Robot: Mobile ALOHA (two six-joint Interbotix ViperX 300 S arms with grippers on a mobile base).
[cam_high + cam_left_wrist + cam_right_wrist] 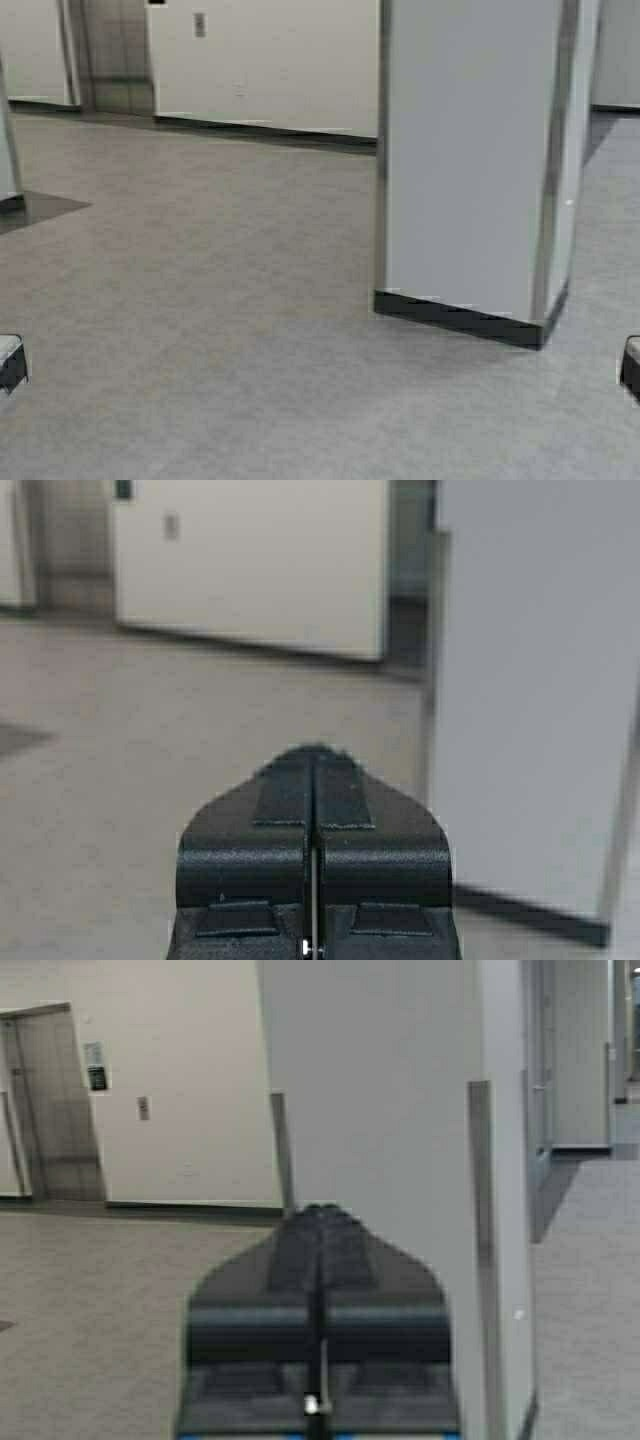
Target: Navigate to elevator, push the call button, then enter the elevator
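Base sits on open grey speckled floor point(230, 330), well short of the goal. The elevator point(112, 55), tall brushed stainless-steel doors in a steel frame, is far ahead to my left, set in the cream back wall point(280, 60). The call button's small rectangular steel plate point(199, 24) is on that wall just to the right of the doors; the button itself is too small to make out. A broad white square pillar with a dark base strip point(470, 160) stands near on my right, so I judge the route must bear left, away from it. I carry both arms tucked low and pointing forward, presumably to stay compact while driving. My left end effector point(313, 780) is closed, fingers pressed flat together, holding nothing; my right end effector point(320, 1240) is likewise closed and empty. The high view cuts off the door tops, and shows only slivers of my arms at its lower corners. Door seam not discernible.
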